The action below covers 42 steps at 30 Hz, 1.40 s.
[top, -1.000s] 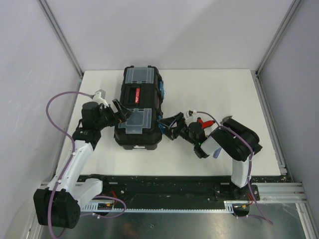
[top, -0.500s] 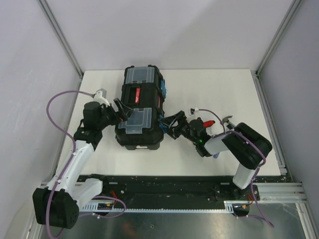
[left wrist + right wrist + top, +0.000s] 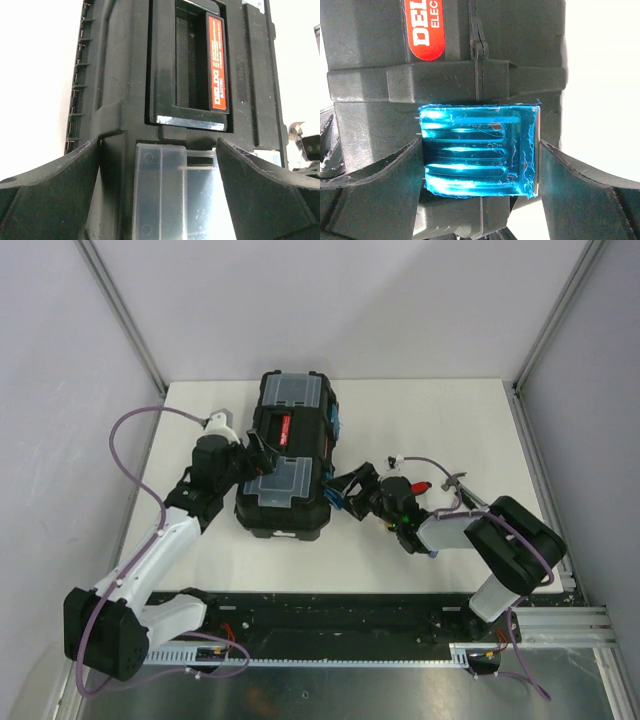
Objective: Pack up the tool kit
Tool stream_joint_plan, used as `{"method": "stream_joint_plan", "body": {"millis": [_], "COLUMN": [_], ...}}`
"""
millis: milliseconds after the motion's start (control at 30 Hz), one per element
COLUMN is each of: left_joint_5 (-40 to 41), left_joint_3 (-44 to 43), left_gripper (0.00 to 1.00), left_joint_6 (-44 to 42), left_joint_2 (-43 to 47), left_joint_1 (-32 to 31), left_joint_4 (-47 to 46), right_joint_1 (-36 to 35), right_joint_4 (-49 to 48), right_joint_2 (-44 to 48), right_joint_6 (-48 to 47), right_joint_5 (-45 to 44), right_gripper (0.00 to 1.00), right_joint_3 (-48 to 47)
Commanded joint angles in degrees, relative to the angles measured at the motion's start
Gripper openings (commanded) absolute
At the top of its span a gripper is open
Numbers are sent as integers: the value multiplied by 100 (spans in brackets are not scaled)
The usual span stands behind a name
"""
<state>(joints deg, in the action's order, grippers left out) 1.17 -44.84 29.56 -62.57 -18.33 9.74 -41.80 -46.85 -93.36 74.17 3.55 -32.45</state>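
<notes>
The 2 arm bases sit at the near edge of the white table (image 3: 430,430), and both arms reach inward to the black toolbox (image 3: 285,522), which lies left of the table's middle with its lid shut.

The right gripper (image 3: 345,490) is at the box's near right side. In the right wrist view its fingers (image 3: 370,195) stand spread, 1 on each side of the blue latch (image 3: 477,150). They are clamped on the latch, holding it by its two ends. A small red item (image 3: 420,487) lies by this arm's forearm; it is too small to name.

The left gripper (image 3: 258,453) is at the box's left side. Its fingers (image 3: 55,175) are also spread, straddling the end of the near clear lid compartment (image 3: 165,190), with the handle (image 3: 192,65) and its red label just beyond.

Farther back are the 2nd clear compartment (image 3: 297,390) and a 2nd blue latch (image 3: 333,425) on the right side.

Compared with 1 second ago, the box has swung: its far end now sits farther right, so it lies tilted. The left arm has stretched and followed it rightward, and the right arm's elbow has dropped lower and farther right. Both grippers were equally wide then.
</notes>
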Motion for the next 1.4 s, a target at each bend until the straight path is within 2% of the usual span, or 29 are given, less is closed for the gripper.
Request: {"method": "stream_joint_plan", "body": {"millis": [0, 100, 167, 467, 600, 833, 1100, 1167, 1300, 1367], "left_joint_5": [-85, 90, 174, 354, 360, 367, 406, 405, 383, 353], "left_joint_3": [570, 550, 508, 126, -41, -242, -351, -385, -421, -427], "left_gripper": [89, 89, 89, 92, 95, 96, 97, 97, 97, 97], "left_joint_6": [-368, -282, -255, -292, -291, -294, -321, -326, -345, -354], "left_joint_2": [-1183, -1293, -1251, -989, -909, -804, -832, -831, -802, -784], "left_joint_1": [-625, -689, -698, -699, -700, -699, -690, -690, -690, -696], "left_joint_4": [2277, 2338, 2364, 2530, 2554, 2578, 2587, 2588, 2587, 2584], "right_joint_1": [-268, -243, -226, -68, -38, 55, 177, 182, 181, 135], "right_joint_4": [366, 522, 643, 1214, 1702, 2756, 3889, 3959, 3614, 3224], "right_joint_2": [294, 391, 519, 1374, 1721, 2219, 2877, 2925, 2762, 2577], "right_joint_6": [-471, -527, -615, -931, -1042, -1237, -1483, -1561, -1715, -1878], "right_joint_5": [616, 587, 524, 206, 39, -302, -872, -935, -695, -486], "right_gripper": [1, 3, 9, 71, 87, 98, 99, 97, 87, 89], "right_joint_3": [-262, -262, -262, -280, -288, -289, -289, -289, -289, -289]}}
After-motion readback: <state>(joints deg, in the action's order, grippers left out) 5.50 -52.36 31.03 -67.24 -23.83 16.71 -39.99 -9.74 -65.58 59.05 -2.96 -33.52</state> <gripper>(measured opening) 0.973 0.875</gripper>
